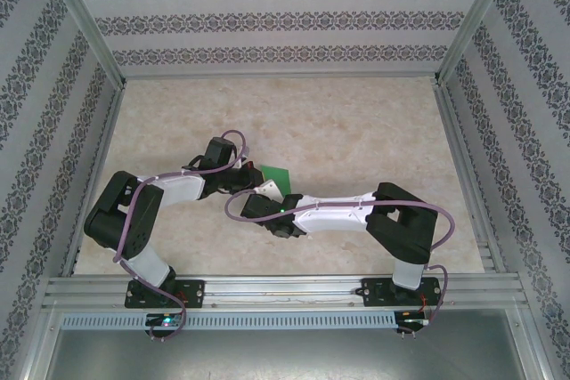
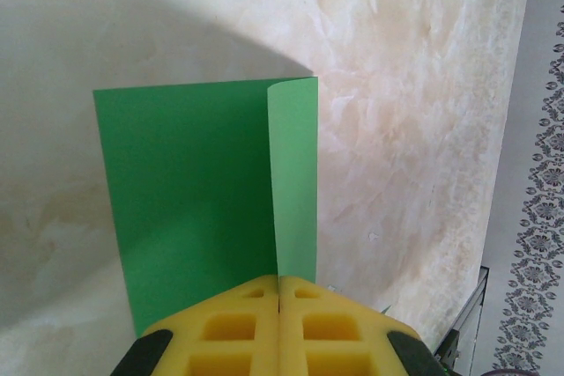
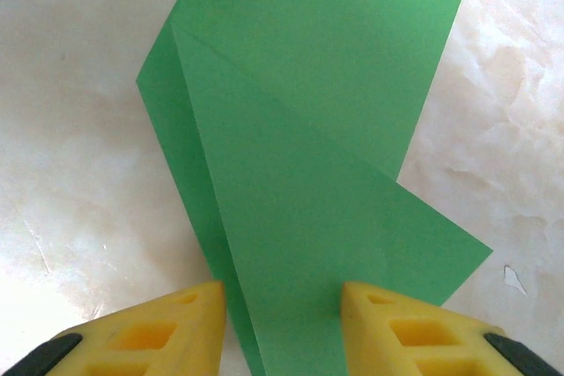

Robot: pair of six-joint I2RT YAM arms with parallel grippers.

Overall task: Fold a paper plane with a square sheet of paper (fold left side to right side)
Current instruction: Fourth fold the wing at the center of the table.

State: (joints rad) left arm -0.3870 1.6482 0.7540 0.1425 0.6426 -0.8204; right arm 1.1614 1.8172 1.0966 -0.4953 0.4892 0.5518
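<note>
Bright, even overhead light. At my left wrist a soft shadow darkens the table point(image 2: 132, 24) from nine to twelve o'clock; at my right it glares white at seven.

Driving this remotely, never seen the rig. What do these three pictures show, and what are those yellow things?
Two robot arms are bolted at the table's near edge; the overhead picture shows the left arm and right arm meeting over a bright-green square sheet of paper on the marbled beige tabletop. The other pictures come from cameras on each wrist; the yellow blocks are gripper fingers. The left gripper is shut on a lifted paper edge; the right gripper straddles the sheet, jaws apart.
</note>
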